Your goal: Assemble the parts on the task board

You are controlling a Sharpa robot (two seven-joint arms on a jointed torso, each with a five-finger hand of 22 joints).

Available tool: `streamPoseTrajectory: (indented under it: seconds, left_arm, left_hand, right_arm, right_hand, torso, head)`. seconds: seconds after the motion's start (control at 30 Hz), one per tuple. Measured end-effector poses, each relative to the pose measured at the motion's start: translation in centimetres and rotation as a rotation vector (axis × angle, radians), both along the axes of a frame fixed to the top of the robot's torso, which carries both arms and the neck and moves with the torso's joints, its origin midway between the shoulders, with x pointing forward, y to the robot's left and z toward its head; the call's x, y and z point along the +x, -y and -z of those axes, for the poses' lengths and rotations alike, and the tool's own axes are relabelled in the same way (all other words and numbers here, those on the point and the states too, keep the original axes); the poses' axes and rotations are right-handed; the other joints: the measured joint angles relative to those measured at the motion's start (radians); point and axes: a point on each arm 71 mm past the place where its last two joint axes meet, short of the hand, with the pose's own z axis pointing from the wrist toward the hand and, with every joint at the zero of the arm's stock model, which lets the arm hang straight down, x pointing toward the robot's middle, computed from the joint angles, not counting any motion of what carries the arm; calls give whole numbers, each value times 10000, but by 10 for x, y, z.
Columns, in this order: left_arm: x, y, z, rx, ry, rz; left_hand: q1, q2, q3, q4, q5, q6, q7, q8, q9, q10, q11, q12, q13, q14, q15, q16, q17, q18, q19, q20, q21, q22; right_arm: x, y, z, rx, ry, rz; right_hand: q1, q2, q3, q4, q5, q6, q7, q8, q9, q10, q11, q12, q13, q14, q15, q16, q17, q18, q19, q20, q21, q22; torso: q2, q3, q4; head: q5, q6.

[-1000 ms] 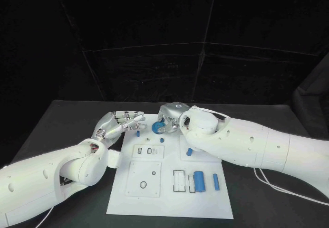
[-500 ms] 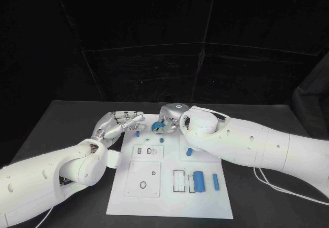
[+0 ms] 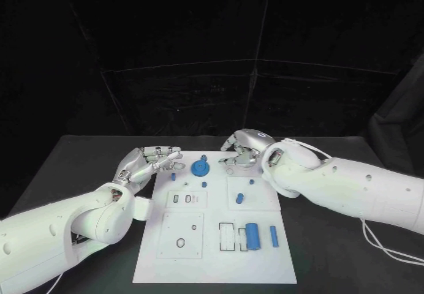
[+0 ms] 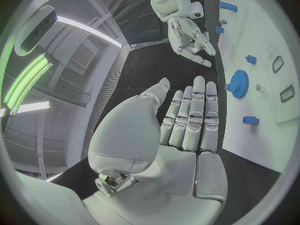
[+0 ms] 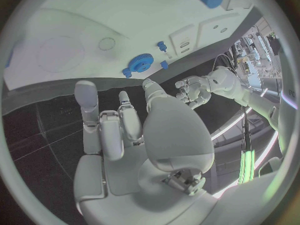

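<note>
Both hands are hovering empty at the far end of the task board [image 3: 168, 257]: left hand [image 3: 146, 164] with fingers straight and slightly apart, right hand [image 3: 245, 149] with fingers loosely spread, gripping nothing. The blue gear [image 3: 200, 166] is sitting flat on the board between them, apparently seated on its post. Remaining blue cylinders [image 3: 254, 235] are lying near the board's near-right corner, likely awaiting pickup.
</note>
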Motion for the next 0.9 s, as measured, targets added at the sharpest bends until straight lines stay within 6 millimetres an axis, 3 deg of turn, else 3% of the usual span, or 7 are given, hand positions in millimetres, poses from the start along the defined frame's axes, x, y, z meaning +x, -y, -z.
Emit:
streamPoseTrajectory:
  seconds: [0.2, 0.37, 0.5, 0.6, 0.9]
  left_arm:
    - [1, -1, 1, 7, -1, -12]
    - [2, 3, 1, -30, -2, 61]
    - [3, 5, 2, -47, -3, 97]
    - [4, 7, 2, -64, -4, 131]
    - [5, 6, 3, -51, -11, 109]
  left_hand:
    - [0, 0, 0, 0, 0, 0, 0, 0, 0, 0, 0, 0, 0, 0, 0, 0, 8, 0, 0, 0, 0, 1]
    - [0, 0, 0, 0, 0, 0, 0, 0, 0, 0, 0, 0, 0, 0, 0, 0, 8, -1, 0, 0, 0, 1]
    - [0, 0, 0, 0, 0, 0, 0, 0, 0, 0, 0, 0, 0, 0, 0, -21, 8, -1, 0, 0, 0, -3]
    - [0, 0, 0, 0, 0, 0, 0, 0, 0, 0, 0, 0, 0, 0, 0, -40, 7, -1, 0, 0, 0, -10]
    - [0, 0, 28, -28, 0, 0, 0, 0, 0, 0, 0, 0, 0, 0, 0, -40, 17, -1, 0, 0, 0, -9]
  right_arm:
    - [-2, 66, 0, 945, -710, 283]
    - [-3, 97, 0, 1523, -1003, 311]
    - [-1, 111, 1, 1724, -1092, 369]
    - [2, 119, 3, 1774, -1141, 440]
    - [2, 121, 20, 1807, -1480, 368]
  right_hand:
    - [853, -289, -128, -782, -839, -40, 40, 0, -7, -72, 1, -50, -37, 0, 0, -100, 0, -1, -134, 7, -133, -145]
    - [994, -326, -216, -980, -881, -159, 59, 0, -18, -72, 0, -50, 6, 0, 0, -33, -1, -1, -134, 7, -133, -28]
    - [1048, -272, -216, -1033, -833, -239, 51, 0, -17, -72, 0, -50, -21, 0, 0, -33, -1, -1, -134, 7, -133, -29]
    - [1047, -272, -244, -1060, -793, -239, 51, 0, -17, -74, 3, -50, -32, 0, 0, -33, -1, -1, -134, 7, -133, -31]
    - [1047, -272, -272, -1089, -693, -274, 86, 0, -17, -107, 37, -50, -31, 0, 0, -33, -2, 0, -134, 7, -132, -49]
  torso:
    - [-60, 49, -133]
    - [-85, 102, -232]
    - [-92, 148, -285]
    - [-92, 167, -290]
    - [-85, 173, -279]
  head:
    - [-55, 56]
    - [-68, 78]
    - [-101, 74]
    - [-120, 47]
    - [-119, -12]
